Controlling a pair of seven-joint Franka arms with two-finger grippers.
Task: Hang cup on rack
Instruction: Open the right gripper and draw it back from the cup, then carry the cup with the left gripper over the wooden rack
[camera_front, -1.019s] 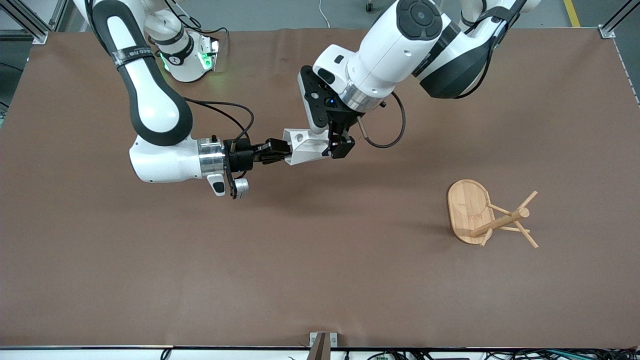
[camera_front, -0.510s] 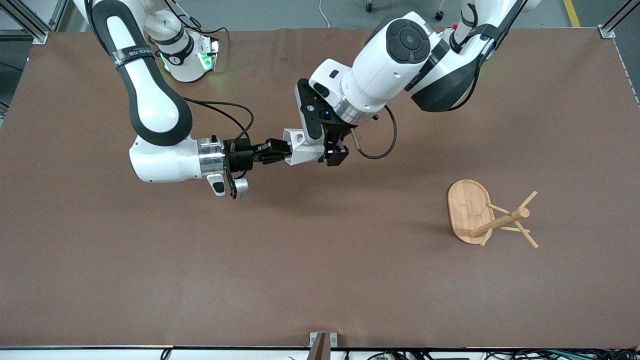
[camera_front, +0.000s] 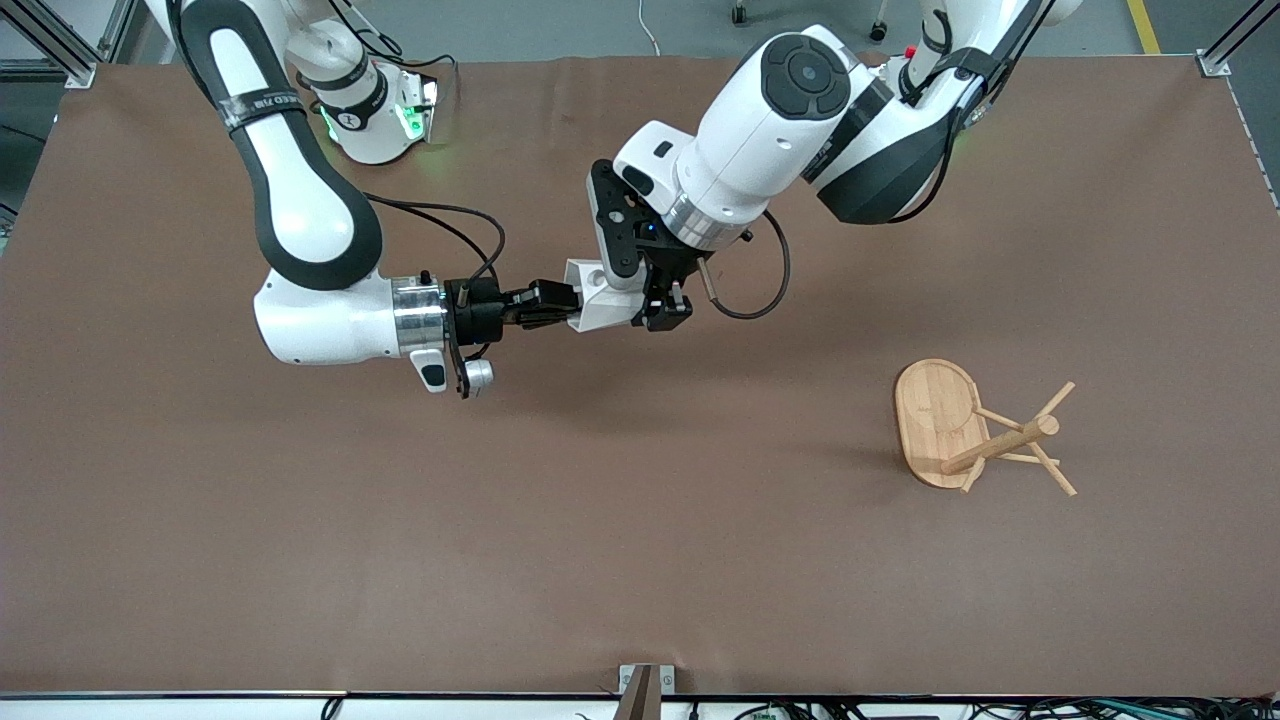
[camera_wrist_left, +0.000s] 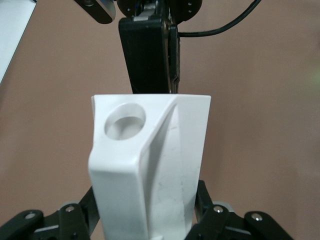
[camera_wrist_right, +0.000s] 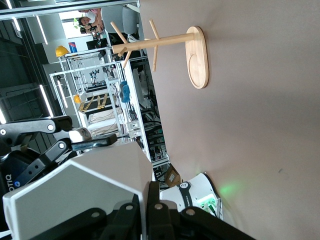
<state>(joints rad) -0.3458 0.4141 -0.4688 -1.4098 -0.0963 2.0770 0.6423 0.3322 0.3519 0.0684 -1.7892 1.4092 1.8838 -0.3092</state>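
Note:
The white faceted cup (camera_front: 603, 297) is held in the air over the middle of the table, handle with its round hole upward. My right gripper (camera_front: 562, 306) is shut on its rim wall, one finger inside and one outside (camera_wrist_right: 148, 200). My left gripper (camera_front: 652, 300) reaches in from above, its fingers either side of the cup's body (camera_wrist_left: 150, 165) with the jaws closed on it. The bamboo rack (camera_front: 962, 428) stands on the table toward the left arm's end, nearer the front camera than the cup. It also shows in the right wrist view (camera_wrist_right: 196, 55).
The brown table mat (camera_front: 640, 560) is bare around the rack. A black cable (camera_front: 745, 300) loops from the left wrist beside the cup. The right arm's base with its green light (camera_front: 375, 115) stands at the table's back edge.
The left arm has moved a little lower, bringing its gripper around the cup. The cup and right gripper shifted only slightly. The rack has not moved.

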